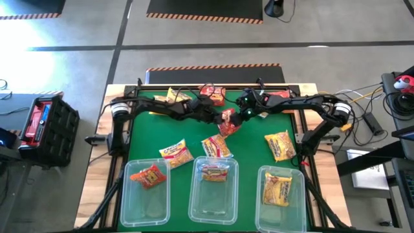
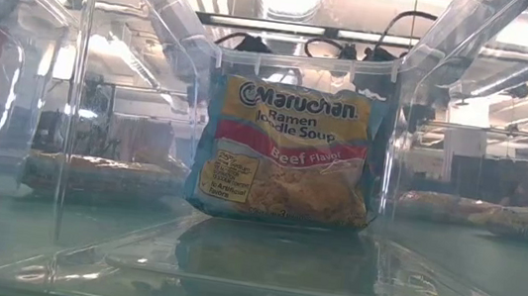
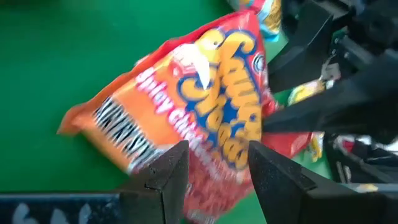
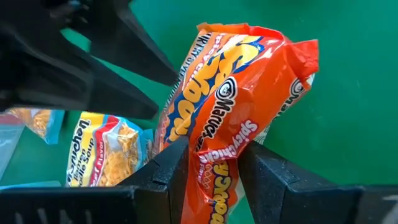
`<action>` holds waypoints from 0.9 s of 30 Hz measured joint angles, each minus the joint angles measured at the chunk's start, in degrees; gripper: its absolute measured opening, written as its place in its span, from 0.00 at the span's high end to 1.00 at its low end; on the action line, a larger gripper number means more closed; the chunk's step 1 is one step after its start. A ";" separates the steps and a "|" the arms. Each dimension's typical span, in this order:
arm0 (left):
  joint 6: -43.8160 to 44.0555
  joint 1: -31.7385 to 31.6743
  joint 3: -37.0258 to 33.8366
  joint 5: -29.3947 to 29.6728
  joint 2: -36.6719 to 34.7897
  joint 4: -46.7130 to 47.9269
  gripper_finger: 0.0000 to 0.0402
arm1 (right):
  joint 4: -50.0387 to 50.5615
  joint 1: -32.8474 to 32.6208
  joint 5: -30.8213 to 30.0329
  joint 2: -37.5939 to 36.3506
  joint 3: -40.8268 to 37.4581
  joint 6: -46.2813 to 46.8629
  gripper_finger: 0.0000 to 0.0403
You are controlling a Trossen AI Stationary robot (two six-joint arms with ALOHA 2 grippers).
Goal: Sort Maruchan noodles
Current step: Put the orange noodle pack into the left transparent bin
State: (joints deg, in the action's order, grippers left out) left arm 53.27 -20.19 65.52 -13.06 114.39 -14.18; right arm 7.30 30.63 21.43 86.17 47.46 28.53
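A red-orange noodle packet (image 1: 228, 122) hangs over the middle of the green mat between my two grippers. My left gripper (image 1: 218, 117) comes at it from the table's left and my right gripper (image 1: 240, 116) from the right, and both are shut on it. Three clear tubs stand along the near edge. The left tub (image 1: 137, 202) holds a red packet (image 1: 149, 175). In the middle tub (image 1: 213, 206) a yellow-pink beef packet (image 2: 289, 151) leans on the far wall. The right tub (image 1: 283, 210) holds a yellow packet (image 1: 278, 188). My left gripper pinches one end of the red-orange packet (image 3: 214, 155) between its two fingers (image 3: 166, 176), slanting down from the table's left. The packet stretches away beyond the fingers, tilted, and seems clear of the mat. My right gripper pinches the packet's other end (image 4: 214, 163) between its two fingers (image 4: 268, 176), slanting down from the table's right. The wrapper is crumpled and buckled above the fingers.
Loose packets lie on the mat: a yellow one (image 1: 176, 153), a yellow-pink one (image 1: 217, 145) and a yellow one (image 1: 280, 144) just beyond the tubs. Further ones lie at the far edge, among them a yellow packet (image 1: 174, 97) and a red packet (image 1: 212, 94).
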 joint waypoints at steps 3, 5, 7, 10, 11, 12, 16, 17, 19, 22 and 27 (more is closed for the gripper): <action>0.90 -0.02 0.02 -0.23 1.34 -0.87 0.63 | -0.43 -0.02 0.04 -0.02 0.00 0.00 0.69; 0.99 -0.02 0.05 -0.65 1.94 -1.20 0.63 | -0.39 0.00 0.07 -0.02 -0.02 0.02 0.69; 1.01 -0.02 0.06 -1.14 2.30 -1.13 0.63 | -0.41 0.00 0.09 -0.01 -0.02 0.02 0.69; 0.69 -0.02 0.15 -1.29 2.47 0.43 0.63 | -0.43 0.00 0.61 -0.02 -0.02 0.02 0.69; 0.23 -0.02 0.15 -1.30 2.45 1.29 0.63 | -0.46 0.03 1.55 -0.09 -0.02 0.03 0.69; -0.11 -0.02 0.15 -1.38 2.47 2.14 0.63 | -0.56 0.20 2.78 -0.13 0.01 0.02 0.69; -0.55 0.00 0.13 -1.40 2.45 4.38 0.63 | -0.20 1.25 7.57 -0.24 1.01 0.02 0.67; -0.78 0.00 0.11 -1.40 2.45 4.54 0.63 | -0.19 1.40 8.41 -0.24 1.37 0.02 0.66; -1.17 0.00 0.08 -1.29 2.46 4.55 0.63 | -0.22 1.67 9.69 -0.30 2.00 0.04 0.63; -1.21 -0.02 0.06 -0.81 2.47 4.64 0.63 | -0.04 1.66 10.60 -0.32 2.86 0.02 0.57; -1.71 -0.02 0.03 -0.15 2.47 4.69 0.63 | 1.78 1.66 10.10 -0.35 3.51 -0.01 0.49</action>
State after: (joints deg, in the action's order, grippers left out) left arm 51.56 -20.21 65.55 -13.21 116.86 -9.48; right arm 9.08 32.29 31.53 85.82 50.97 28.53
